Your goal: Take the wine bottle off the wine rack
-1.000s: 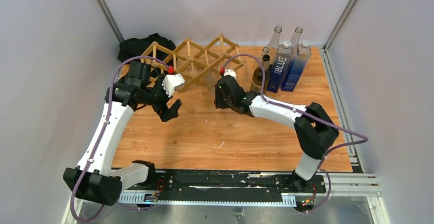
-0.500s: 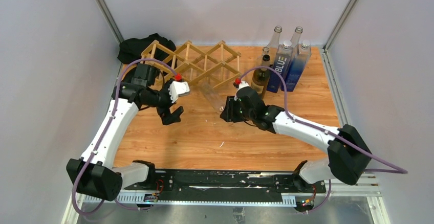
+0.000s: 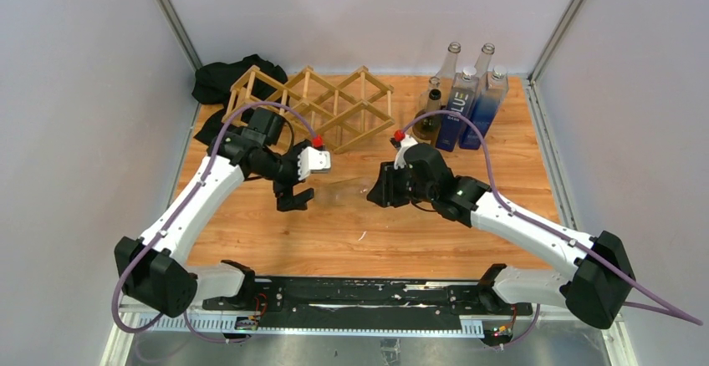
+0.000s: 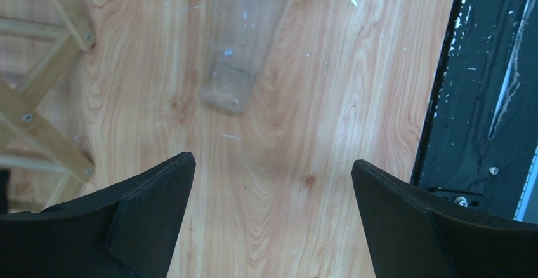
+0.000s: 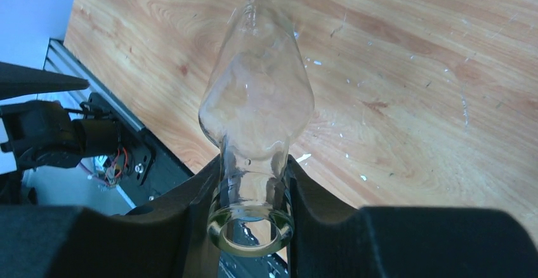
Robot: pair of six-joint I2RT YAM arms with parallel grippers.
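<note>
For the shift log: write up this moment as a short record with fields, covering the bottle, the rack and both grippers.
Wine bottle: clear glass, lying roughly level over the table, out of the rack
Right gripper: shut on the bottle's neck
Left gripper: open, empty, close to the bottle's base end
Wine rack: at the back of the table, no bottle visible in its cells
Other bottles: standing grouped at the back right
Task state: bottle off the rack, held by the right gripper
</note>
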